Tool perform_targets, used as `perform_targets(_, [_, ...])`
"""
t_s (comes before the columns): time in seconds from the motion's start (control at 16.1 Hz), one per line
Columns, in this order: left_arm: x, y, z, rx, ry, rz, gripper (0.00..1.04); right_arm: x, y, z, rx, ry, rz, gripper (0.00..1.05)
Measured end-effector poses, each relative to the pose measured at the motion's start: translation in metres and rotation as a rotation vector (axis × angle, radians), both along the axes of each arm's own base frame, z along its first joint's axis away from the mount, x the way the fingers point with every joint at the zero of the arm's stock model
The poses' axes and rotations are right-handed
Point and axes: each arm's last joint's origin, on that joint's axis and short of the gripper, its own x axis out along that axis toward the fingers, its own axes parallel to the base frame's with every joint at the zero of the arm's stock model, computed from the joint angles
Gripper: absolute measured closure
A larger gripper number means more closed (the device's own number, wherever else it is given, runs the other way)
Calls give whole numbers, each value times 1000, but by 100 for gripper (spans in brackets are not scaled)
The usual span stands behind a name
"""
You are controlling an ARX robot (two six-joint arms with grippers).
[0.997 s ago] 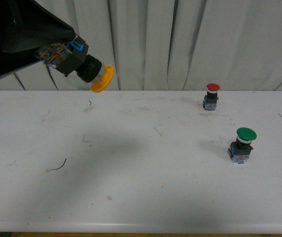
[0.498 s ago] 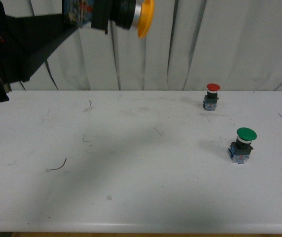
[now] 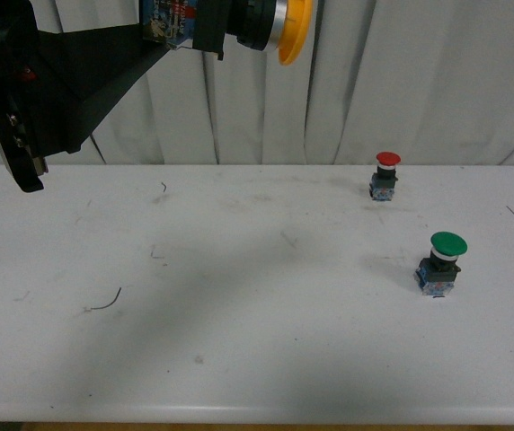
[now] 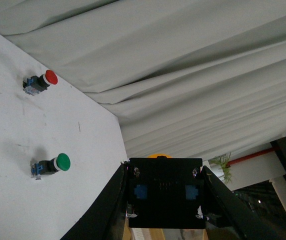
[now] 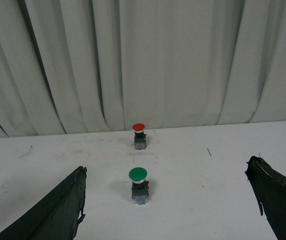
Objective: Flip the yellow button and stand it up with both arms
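Yellow button (image 3: 248, 18) shifted slightly right, clamped in left hand (image 3: 172, 22); right hand (image 5: 165, 167) wide open, empty.

- A white table (image 3: 257, 341) fills the foreground, its top scuffed with faint dark marks and scratches.
- A thin wood-coloured strip shows beneath the table's near edge.
- A pale grey curtain (image 3: 419, 81) hangs in deep vertical folds behind the table's far edge.
- Soft, even light leaves dim shadows on the tabletop.
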Motion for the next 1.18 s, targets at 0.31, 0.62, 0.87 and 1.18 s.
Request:
perform_targets(0.31, [2, -7, -6, 19, 33, -7, 69, 59, 9, 41, 110, -128, 118, 6])
perform_targets(0.62, [5, -10, 0, 16, 8, -8, 69, 127, 42, 60, 258, -163, 366, 6])
perform_targets(0.87, [5, -9, 0, 13, 2, -10, 69, 135, 56, 52, 414, -125, 536, 6])
perform_targets(1.18, [5, -9, 1, 4, -8, -18, 69, 161, 86, -8, 893, 349, 634, 6])
